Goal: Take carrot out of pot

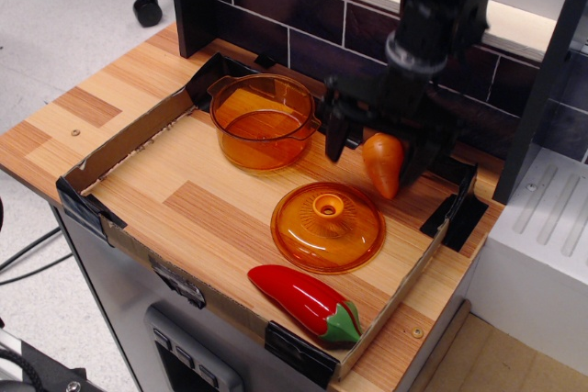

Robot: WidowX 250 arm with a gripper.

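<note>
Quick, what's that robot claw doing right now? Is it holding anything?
Gripper: open, fingers spread wide and holding nothing. The carrot sits between them on the tray, outside the pot.

Carrot [383,162] lies between open tool [375,146] fingers.
</note>
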